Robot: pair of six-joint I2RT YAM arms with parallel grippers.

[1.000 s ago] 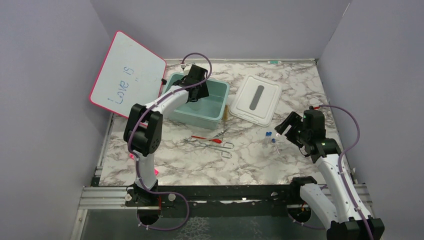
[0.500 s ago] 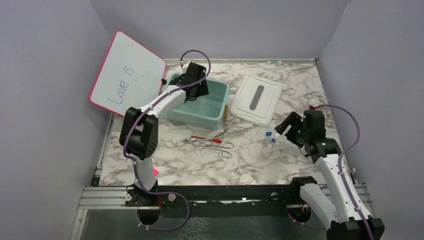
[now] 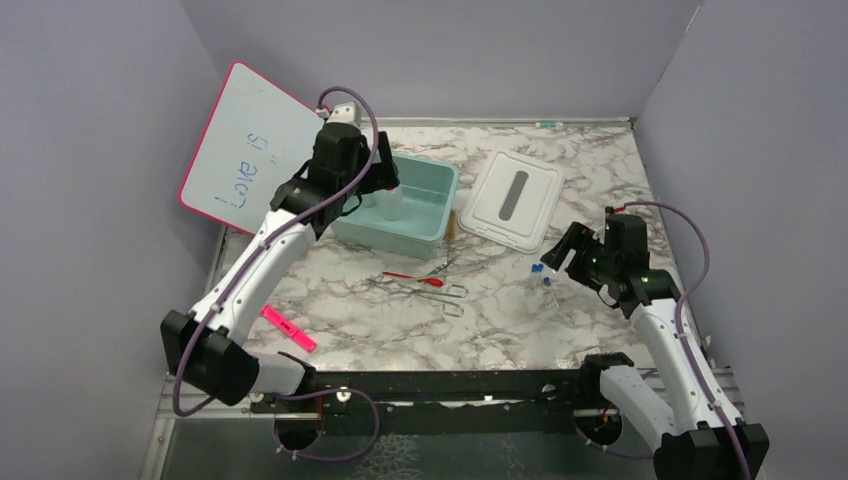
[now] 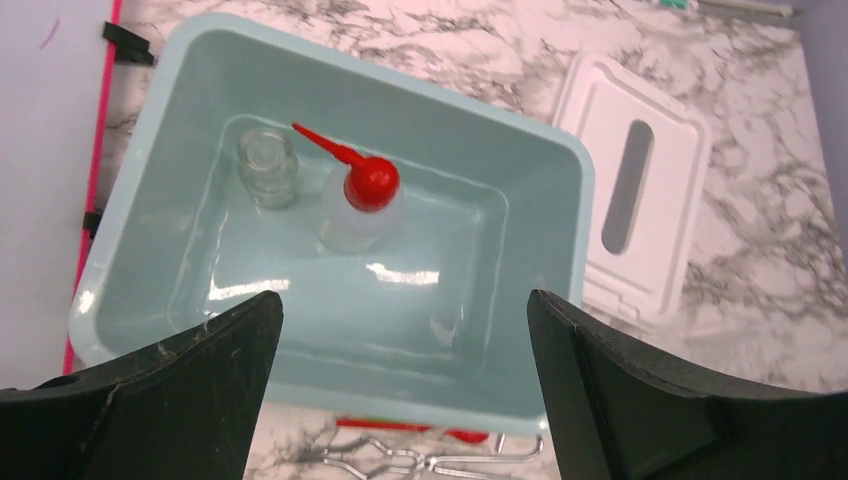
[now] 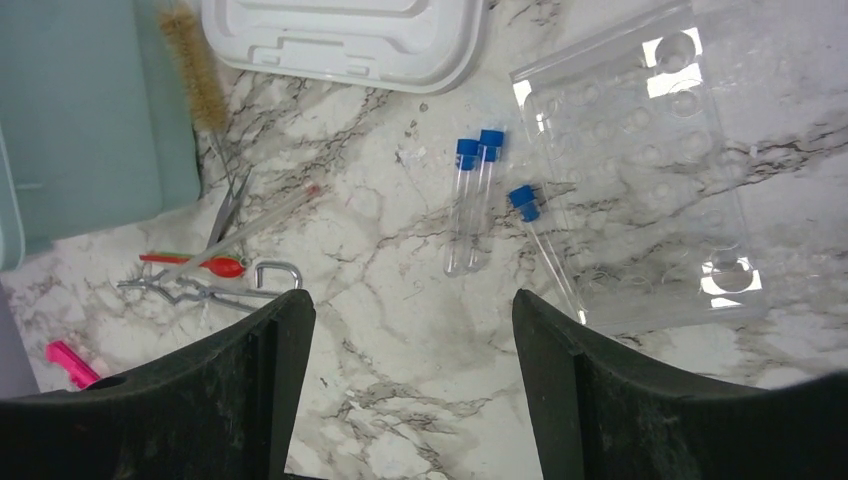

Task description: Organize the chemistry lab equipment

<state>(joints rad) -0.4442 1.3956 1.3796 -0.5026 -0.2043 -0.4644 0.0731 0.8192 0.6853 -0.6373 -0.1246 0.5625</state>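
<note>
The clear squeeze bottle (image 4: pixel 358 205) with a red pointed nozzle stands in the teal bin (image 4: pixel 545 150), beside a small clear jar (image 4: pixel 267 165). My left gripper (image 4: pixel 403 330) is open and empty, above the bin's left part (image 3: pixel 383 176). The metal tongs (image 3: pixel 428 290) and the thin red-handled tool (image 3: pixel 412 277) lie on the marble in front of the bin. Three clear vials with blue caps (image 5: pixel 470 205) lie at mid right. My right gripper (image 5: pixel 412 310) is open and empty, just right of the vials (image 3: pixel 562 250).
A white lid (image 3: pixel 515 198) lies right of the bin. A clear rack (image 5: pixel 640 170) lies beside the vials. A bristle brush (image 5: pixel 190 65) and a thin glass rod (image 5: pixel 250 228) lie near the bin. A pink highlighter (image 3: pixel 288 328) and the whiteboard (image 3: pixel 255 150) are at left.
My left arm has lifted out of the bin and is still above it, leaving the squeeze bottle standing inside. My right gripper has shifted slightly left and forward toward the vials.
</note>
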